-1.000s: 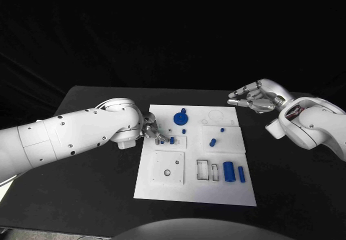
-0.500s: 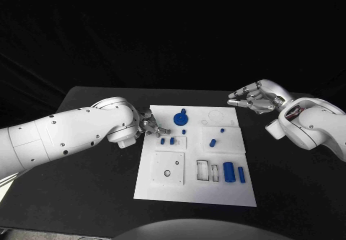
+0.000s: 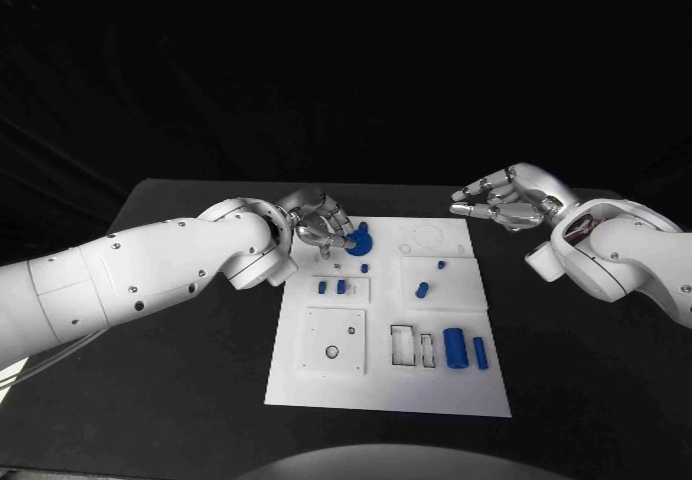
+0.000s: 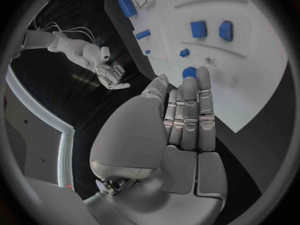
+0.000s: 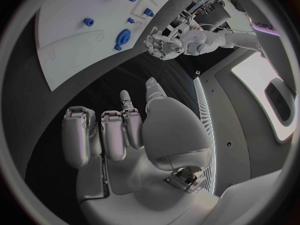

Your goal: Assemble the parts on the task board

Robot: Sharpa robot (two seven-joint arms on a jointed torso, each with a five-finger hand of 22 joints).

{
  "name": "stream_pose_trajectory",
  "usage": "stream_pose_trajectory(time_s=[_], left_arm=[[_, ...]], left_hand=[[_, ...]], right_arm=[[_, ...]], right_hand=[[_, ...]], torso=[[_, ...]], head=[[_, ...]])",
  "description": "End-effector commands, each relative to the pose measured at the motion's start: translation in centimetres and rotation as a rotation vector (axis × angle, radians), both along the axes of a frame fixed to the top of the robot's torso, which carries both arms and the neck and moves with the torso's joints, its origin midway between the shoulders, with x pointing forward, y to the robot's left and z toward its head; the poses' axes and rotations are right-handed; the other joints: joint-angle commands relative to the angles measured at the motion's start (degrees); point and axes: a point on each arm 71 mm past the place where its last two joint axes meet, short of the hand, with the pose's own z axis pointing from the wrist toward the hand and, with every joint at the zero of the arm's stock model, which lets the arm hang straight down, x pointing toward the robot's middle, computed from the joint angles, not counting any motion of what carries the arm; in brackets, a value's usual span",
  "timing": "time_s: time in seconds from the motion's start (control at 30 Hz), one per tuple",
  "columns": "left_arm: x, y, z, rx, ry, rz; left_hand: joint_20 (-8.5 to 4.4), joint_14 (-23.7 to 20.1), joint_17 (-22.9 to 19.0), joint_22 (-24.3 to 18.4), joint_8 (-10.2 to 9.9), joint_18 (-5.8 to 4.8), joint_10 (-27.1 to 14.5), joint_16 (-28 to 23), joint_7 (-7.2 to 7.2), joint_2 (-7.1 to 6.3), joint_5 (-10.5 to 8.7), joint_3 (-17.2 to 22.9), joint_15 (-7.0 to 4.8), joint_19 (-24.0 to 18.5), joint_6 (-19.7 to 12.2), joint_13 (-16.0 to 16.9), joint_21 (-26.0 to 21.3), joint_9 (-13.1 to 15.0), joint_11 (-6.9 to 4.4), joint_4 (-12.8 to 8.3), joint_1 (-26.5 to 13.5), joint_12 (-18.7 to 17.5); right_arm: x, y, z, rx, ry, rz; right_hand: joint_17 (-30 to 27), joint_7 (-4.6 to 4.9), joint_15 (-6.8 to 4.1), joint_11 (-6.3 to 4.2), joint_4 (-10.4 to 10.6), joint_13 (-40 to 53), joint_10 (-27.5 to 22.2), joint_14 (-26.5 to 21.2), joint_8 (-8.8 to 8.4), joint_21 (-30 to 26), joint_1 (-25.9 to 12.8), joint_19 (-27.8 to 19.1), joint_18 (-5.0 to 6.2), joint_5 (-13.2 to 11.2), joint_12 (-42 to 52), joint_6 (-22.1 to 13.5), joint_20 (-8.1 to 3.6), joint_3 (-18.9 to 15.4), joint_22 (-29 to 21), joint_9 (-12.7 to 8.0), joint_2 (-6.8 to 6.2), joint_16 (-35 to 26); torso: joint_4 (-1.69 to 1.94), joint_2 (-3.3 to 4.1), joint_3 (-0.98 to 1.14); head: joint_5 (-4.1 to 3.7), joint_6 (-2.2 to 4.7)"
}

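Change since the earlier frames: the left hand (image 3: 320,226) has moved from beside the two small blue pieces at the board's left edge up toward the board's far left corner. It now hovers at the blue gear, fingers straight and close together in the left wrist view, holding nothing. The right hand (image 3: 505,199) has kept its place off the far right corner of the board, fingers curled inward and gripping nothing. No part on the board appears to have moved.

Task board (image 3: 335,388): a white rectangular plate on the black table (image 3: 159,400), its far left corner just under the left hand.

Blue gear (image 3: 358,239): a round toothed disc with a small raised knob, lying just beside the left hand's fingertips. Whether the fingertips touch it cannot be told.

Small blue peg (image 3: 364,267): lying just nearer the robot than the gear.

Pair of short blue pieces (image 3: 332,287): side by side on a square inset, nearer the robot than the left hand and apart from it.

Blue peg (image 3: 441,265) and blue slanted piece (image 3: 423,291): on the board's right half, between the two hands and nearer the robot than the right hand.

Large blue cylinder (image 3: 456,346) and slim blue bar (image 3: 479,351): side by side by the rectangular slots, well apart from both hands.
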Motion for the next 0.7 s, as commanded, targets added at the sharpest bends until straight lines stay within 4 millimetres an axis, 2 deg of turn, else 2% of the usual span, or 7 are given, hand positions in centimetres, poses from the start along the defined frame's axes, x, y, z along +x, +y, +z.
stream_pose_trajectory(time_s=[0.03,0.1,0.23,0.37,0.4,0.5,0.7], left_arm=[[0.0,-2.1,1.4,0.056,-0.305,-0.191],[0.0,-2.8,1.2,0.103,-0.35,-0.231],[0.1,-4.0,0.4,0.224,-0.383,-0.301],[0.2,-4.7,-0.4,0.327,-0.385,-0.34],[0.3,-4.9,-0.6,0.354,-0.381,-0.35],[0.3,-5.1,-0.9,0.404,-0.37,-0.367],[0.5,-5.4,-1.5,0.481,-0.34,-0.388]], left_hand=[[-0.3,1.62,-0.92,-0.49,-3.46,0.31,2.81,0.53,-0.56,-1.73,-1.66,2.6,-0.48,2.1,3.63,-5.42,0.01,-3.54,-0.58,-0.4,2.24,-3.65],[-0.62,5.91,3.13,-0.01,-5.32,0.26,4.34,5.97,-0.95,-2.64,-1.76,3.58,-0.97,4.65,5.44,-8.14,1.28,-5.29,-0.97,-0.2,2.23,-5.3],[-0.87,14.54,17.82,2.18,-8.2,0.07,5.0,21.52,-1.72,-4.65,-2.34,3.57,-1.19,9.53,7.38,-12.13,4.99,-7.73,-1.02,0.76,0.65,-7.96],[-1.57,19.61,28.74,16.24,-10.12,-2.36,5.93,31.64,-2.32,-5.06,-4.17,2.89,-2.16,15.78,9.0,-14.9,20.91,-9.25,-1.58,1.27,-0.13,-9.57],[-1.84,20.15,29.91,18.47,-10.54,-2.74,6.31,32.74,-2.42,-5.08,-4.23,2.74,-2.37,16.64,9.54,-15.6,23.38,-9.57,-1.68,1.32,-0.19,-10.0],[-2.34,20.77,30.88,21.05,-11.24,-3.13,7.16,33.75,-2.65,-5.09,-4.3,2.49,-2.96,17.6,10.54,-16.77,26.19,-10.07,-1.88,1.42,-0.27,-10.77],[-2.75,21.0,29.89,23.93,-12.26,-3.65,9.02,33.51,-2.87,-4.88,-4.31,2.37,-3.31,18.47,12.0,-18.32,29.22,-10.69,-2.14,1.59,-0.25,-11.88]], right_arm=[[0.0,0.3,0.0,0.003,-0.003,0.017],[0.0,0.4,-0.1,0.004,-0.002,0.019],[0.0,0.4,-0.1,0.005,0.0,0.021],[0.0,0.5,-0.2,0.006,0.001,0.023],[0.0,0.5,-0.2,0.006,0.001,0.024],[0.0,0.6,-0.2,0.007,0.002,0.025],[0.0,0.6,-0.2,0.007,0.002,0.027]], right_hand=[[5.22,-0.42,-0.01,-0.01,0.09,8.75,0.91,3.96,0.32,-0.39,0.3,-0.25,0.68,0.2,-0.37,-0.1,-0.18,-0.38,-0.17,0.08,0.26,-0.33],[5.21,-0.42,-0.01,-0.01,0.09,8.74,0.91,3.96,0.32,-0.4,0.3,-0.25,0.68,0.2,-0.37,-0.1,-0.18,-0.38,-0.18,0.08,0.26,-0.33],[5.21,-0.42,-0.01,-0.01,0.09,8.74,0.91,3.96,0.32,-0.4,0.3,-0.25,0.68,0.2,-0.37,-0.1,-0.18,-0.38,-0.18,0.08,0.26,-0.33],[5.21,-0.42,-0.01,-0.01,0.09,8.74,0.91,3.96,0.32,-0.4,0.3,-0.25,0.68,0.2,-0.37,-0.1,-0.18,-0.38,-0.18,0.08,0.26,-0.33],[5.21,-0.42,-0.01,-0.01,0.09,8.74,0.91,3.96,0.32,-0.4,0.3,-0.25,0.68,0.2,-0.37,-0.1,-0.18,-0.38,-0.18,0.08,0.26,-0.33],[5.34,-0.42,-0.01,-0.01,0.09,8.77,0.93,3.98,0.32,-0.42,0.32,-0.26,0.69,0.24,-0.33,-0.11,-0.17,-0.4,-0.21,0.08,0.29,-0.27],[5.34,-0.42,-0.01,-0.01,0.09,8.77,0.93,3.98,0.32,-0.42,0.32,-0.26,0.69,0.24,-0.33,-0.11,-0.17,-0.4,-0.21,0.08,0.29,-0.27]], torso=[[-0.08,0.03,-0.02],[-0.18,0.07,-0.02],[-0.09,0.05,-0.01],[-0.1,0.04,0.05],[-0.12,0.08,0.07],[-0.07,0.07,0.0],[-0.05,0.05,0.05]], head=[[-0.37,0.53],[-0.42,0.67],[-0.77,0.86],[-0.8,0.88],[-0.78,0.97],[-0.93,0.92],[-0.92,0.93]])
